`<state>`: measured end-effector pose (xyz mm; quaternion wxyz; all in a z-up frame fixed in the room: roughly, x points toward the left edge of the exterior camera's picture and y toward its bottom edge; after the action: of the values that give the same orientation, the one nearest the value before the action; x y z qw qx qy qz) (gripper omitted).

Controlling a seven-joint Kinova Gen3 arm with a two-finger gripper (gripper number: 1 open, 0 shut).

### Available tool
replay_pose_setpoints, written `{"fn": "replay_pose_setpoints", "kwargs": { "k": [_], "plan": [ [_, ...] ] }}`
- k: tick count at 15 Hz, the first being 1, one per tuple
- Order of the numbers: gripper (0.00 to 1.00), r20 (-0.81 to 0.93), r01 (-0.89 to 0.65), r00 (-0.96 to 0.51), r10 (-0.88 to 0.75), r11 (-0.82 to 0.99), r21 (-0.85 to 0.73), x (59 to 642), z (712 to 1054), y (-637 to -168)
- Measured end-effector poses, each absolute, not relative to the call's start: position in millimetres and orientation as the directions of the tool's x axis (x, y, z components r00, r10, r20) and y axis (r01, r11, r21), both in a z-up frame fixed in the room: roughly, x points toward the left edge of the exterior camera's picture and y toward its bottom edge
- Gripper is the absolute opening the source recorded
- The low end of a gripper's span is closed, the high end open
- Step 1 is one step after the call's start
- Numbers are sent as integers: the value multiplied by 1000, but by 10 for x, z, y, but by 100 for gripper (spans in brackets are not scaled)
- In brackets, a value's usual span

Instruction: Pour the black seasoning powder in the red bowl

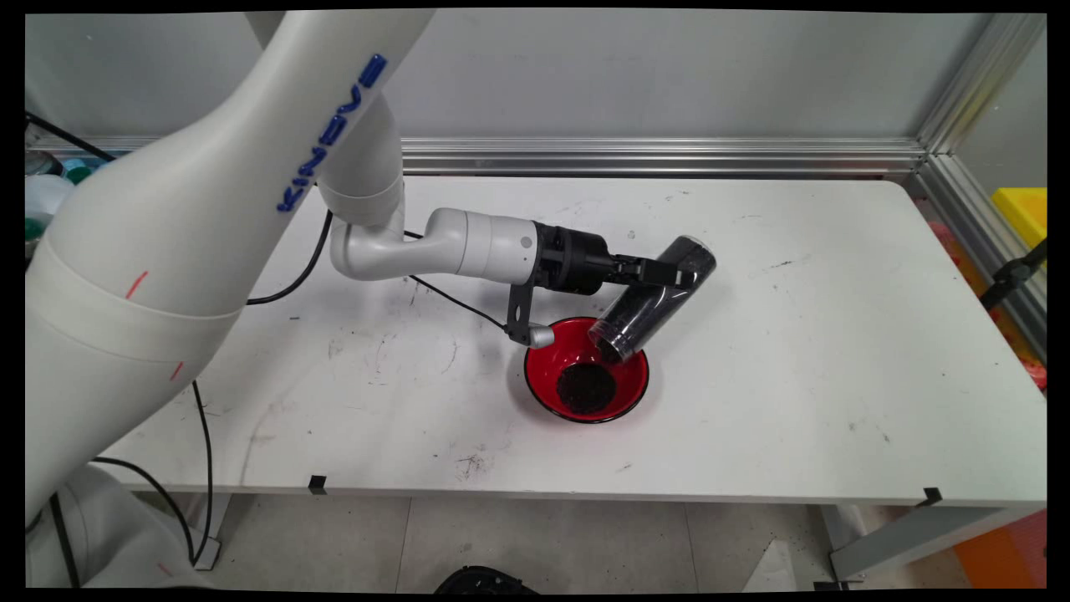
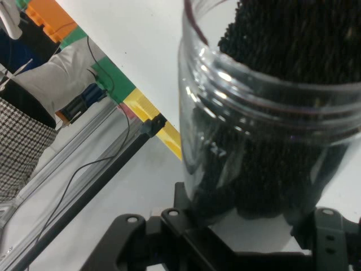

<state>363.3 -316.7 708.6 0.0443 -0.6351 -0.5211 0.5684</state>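
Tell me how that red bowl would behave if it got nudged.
The red bowl looks shallow and broad, so it would probably slide rather than tip. The pile of black grains inside likely adds some weight. The table looks smooth, so it may skid easily.

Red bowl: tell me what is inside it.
A heap of black grains lies at the bottom of the bowl. The tilted jar, gripped by the tool, hangs over the far rim and hides part of the inside.
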Motion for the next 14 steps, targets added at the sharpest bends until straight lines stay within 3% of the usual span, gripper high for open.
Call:
{"fn": "replay_pose_setpoints", "kwargs": {
  "k": [14],
  "plan": [
    [0, -686, 606, -194, 702, -464, -646, 3680, 7188, -3077]
  ]
}}
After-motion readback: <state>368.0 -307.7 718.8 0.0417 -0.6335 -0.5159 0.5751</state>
